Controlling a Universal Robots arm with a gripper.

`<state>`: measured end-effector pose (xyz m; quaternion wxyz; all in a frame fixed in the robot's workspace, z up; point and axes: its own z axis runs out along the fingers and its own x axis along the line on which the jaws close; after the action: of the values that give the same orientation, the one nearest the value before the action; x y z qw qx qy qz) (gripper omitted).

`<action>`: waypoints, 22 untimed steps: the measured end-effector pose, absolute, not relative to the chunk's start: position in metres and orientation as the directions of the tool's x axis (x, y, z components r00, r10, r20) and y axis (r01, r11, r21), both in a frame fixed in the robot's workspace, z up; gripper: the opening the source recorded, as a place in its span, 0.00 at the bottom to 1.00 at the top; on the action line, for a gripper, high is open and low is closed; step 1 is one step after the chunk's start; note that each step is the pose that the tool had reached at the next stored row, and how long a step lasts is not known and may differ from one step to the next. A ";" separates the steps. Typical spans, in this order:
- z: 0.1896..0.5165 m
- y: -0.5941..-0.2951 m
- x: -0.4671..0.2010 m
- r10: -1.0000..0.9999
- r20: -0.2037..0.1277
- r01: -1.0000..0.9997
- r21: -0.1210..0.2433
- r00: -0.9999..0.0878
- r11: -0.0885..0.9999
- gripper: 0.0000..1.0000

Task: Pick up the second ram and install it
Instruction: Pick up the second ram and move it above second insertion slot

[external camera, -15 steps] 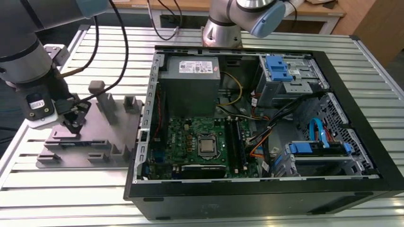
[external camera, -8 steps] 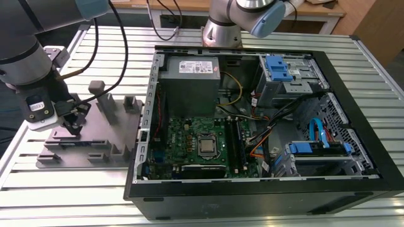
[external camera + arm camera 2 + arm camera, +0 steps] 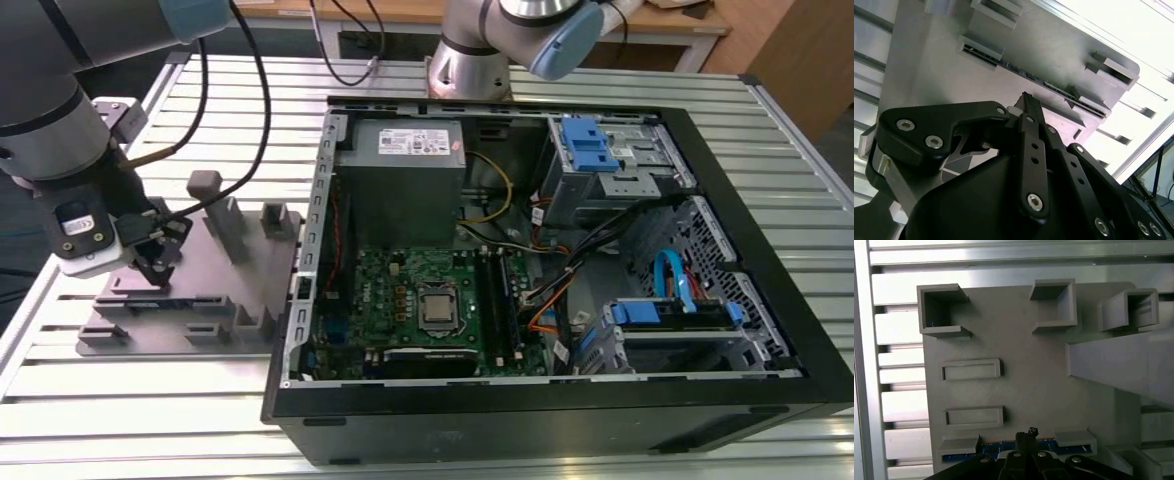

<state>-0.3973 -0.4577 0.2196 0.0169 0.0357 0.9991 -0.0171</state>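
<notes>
Grey plastic makes up the fixture tray [image 3: 1019, 370], which is the reference for every position below. The second ram [image 3: 991, 446] stands on edge in a slot along one edge of the tray, and low grey end blocks [image 3: 960, 445] hold it at either end. In the first wrist view it reads as a thin dark strip with a blue face. The claw [image 3: 1027, 434] is over the tray at the middle of the strip's length, its tip a little to the side of the ram. The claw is together and not clamped on the ram.

Handling assessment: the ram is judged light, stiff and thin, with hard, smooth faces. It is probably fragile along the contact edge seated in the tray and at the components on its faces. The sound hold is across the two flat faces at mid-length, by the exposed upper edge. A hold off centre would risk tilting it in the slot.

Clearances: the end blocks bound the strip lengthwise, so the free way out of the tray is judged to be straight up. Tall grey posts [image 3: 211, 205] rise elsewhere on the tray, apart from the ram. The open computer case [image 3: 534, 415] lies beside the tray on the slatted metal table [image 3: 134, 410]. Its raised wall stands between the tray and the motherboard [image 3: 400, 285].
</notes>
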 end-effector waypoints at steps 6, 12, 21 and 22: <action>0.220 -0.458 -0.397 0.053 -0.035 0.054 -0.032 -0.998 0.998 0.07; 0.220 -0.458 -0.397 -0.002 -0.035 -0.001 -0.029 -0.999 1.000 0.07; 0.220 -0.458 -0.397 -0.144 -0.035 -0.143 -0.029 -0.989 0.989 0.07; 0.220 -0.458 -0.397 -0.161 -0.035 -0.160 -0.029 -0.986 0.987 0.07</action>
<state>-0.3973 -0.4577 0.2196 0.0186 -0.0804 0.9965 -0.0131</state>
